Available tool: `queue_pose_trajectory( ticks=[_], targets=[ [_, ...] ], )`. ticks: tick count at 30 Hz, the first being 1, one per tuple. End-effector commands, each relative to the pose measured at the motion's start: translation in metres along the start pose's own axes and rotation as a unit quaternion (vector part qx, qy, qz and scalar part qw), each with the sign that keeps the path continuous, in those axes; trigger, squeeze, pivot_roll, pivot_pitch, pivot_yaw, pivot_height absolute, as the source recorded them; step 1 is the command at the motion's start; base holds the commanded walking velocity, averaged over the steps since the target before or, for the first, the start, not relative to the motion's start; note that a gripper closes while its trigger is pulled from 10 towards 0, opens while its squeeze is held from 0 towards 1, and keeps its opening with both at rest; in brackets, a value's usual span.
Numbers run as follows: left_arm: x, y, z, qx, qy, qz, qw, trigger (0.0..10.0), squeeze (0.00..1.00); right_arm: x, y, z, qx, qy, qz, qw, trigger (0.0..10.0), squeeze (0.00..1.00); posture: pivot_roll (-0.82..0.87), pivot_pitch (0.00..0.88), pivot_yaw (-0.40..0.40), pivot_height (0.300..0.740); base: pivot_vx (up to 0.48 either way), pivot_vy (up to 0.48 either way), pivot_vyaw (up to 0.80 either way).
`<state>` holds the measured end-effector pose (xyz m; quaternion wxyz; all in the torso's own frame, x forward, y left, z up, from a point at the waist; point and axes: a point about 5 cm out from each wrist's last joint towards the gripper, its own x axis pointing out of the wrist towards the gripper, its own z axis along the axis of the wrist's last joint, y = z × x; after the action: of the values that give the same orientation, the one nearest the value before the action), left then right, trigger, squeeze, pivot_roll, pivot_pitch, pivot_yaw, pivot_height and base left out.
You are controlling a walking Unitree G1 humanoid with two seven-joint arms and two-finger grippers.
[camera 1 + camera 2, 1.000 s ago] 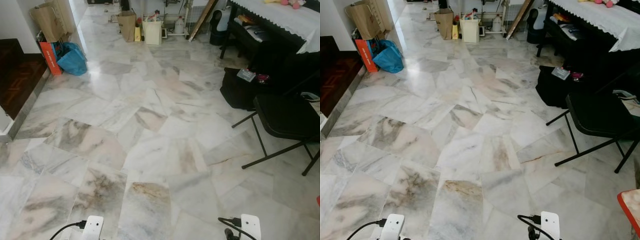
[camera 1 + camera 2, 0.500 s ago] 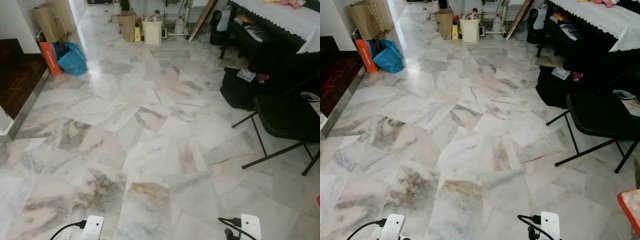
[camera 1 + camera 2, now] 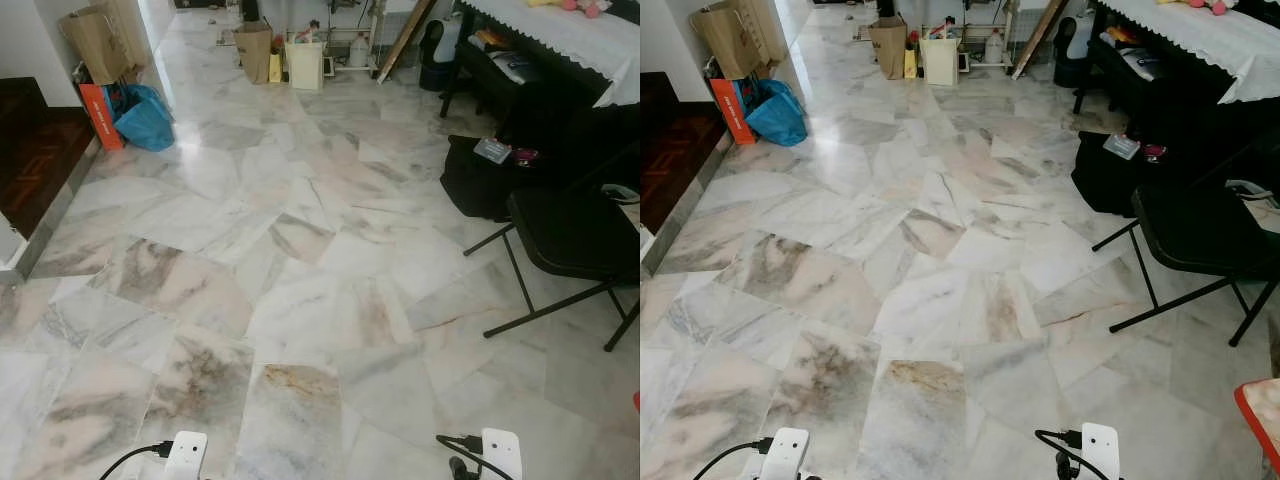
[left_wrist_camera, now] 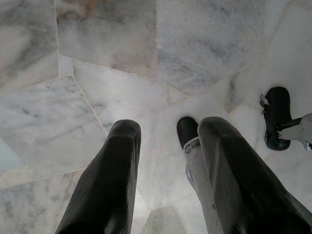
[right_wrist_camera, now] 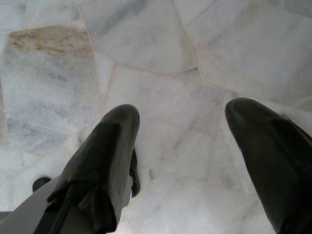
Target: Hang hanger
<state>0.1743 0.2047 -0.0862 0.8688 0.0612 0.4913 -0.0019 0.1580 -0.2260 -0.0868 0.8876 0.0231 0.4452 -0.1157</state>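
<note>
Hanger: its look and position cannot be told from these views.

Left hand (image 4: 168,129): released, fingers spread, with bare floor between them. Right hand (image 5: 183,109): released likewise, fingers wide apart over the floor (both arms hang low, pointing downward).

Surface: a marble floor (image 3: 300,250) of irregular white, grey and pinkish slabs with pale joints, glossy toward 12 o'clock.

Room, from the head view:
- 3 o'clock: a black folding chair (image 3: 575,235).
- 2 o'clock: a black bag (image 3: 480,175) on the floor, beside a tabletop (image 3: 570,35) draped in white lace cloth.
- 12 o'clock: a brown paper bag (image 3: 255,50) and a white bin (image 3: 305,65), just beside each other.
- 10 o'clock: a blue bag (image 3: 147,120) touching an orange bag (image 3: 100,115).
- 9 o'clock: a dark wooden step (image 3: 35,150).
</note>
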Motion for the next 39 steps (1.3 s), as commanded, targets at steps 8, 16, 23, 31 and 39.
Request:
queue_pose_trajectory(
  ticks=[8,16,23,31,39],
  targets=[
    [-0.017,0.026,-0.052,-0.16,-0.023,0.11,0.981,10.0,0.0,0.007,0.081,0.05,-0.176,-0.007,0.166,0.97,10.0,0.0,0.36,0.0,-0.339,0.74,0.0,0.0,0.0],
    [-0.017,0.026,-0.052,-0.16,-0.023,0.11,0.981,10.0,0.0,0.007,0.081,0.05,-0.176,-0.007,0.166,0.97,10.0,0.0,0.36,0.0,-0.339,0.74,0.0,0.0,0.0],
    [-0.019,0.019,-0.061,-0.142,-0.013,0.099,0.985,10.0,0.0,0.006,0.081,0.039,-0.206,0.003,0.172,0.963,10.0,0.0,0.35,0.0,-0.333,0.74,0.0,0.0,0.0],
    [-0.021,0.023,-0.065,-0.153,-0.017,0.113,0.982,10.0,0.0,0.005,0.083,0.038,-0.214,0.008,0.177,0.961,10.0,0.0,0.36,0.0,-0.331,0.74,0.0,0.0,0.0],
    [-0.025,0.04,-0.064,-0.09,-0.028,0.113,0.989,10.0,0.0,0.004,0.089,0.033,-0.207,0.01,0.172,0.963,10.0,0.0,0.39,0.0,-0.259,0.74,0.0,0.0,0.0]
  ],
)
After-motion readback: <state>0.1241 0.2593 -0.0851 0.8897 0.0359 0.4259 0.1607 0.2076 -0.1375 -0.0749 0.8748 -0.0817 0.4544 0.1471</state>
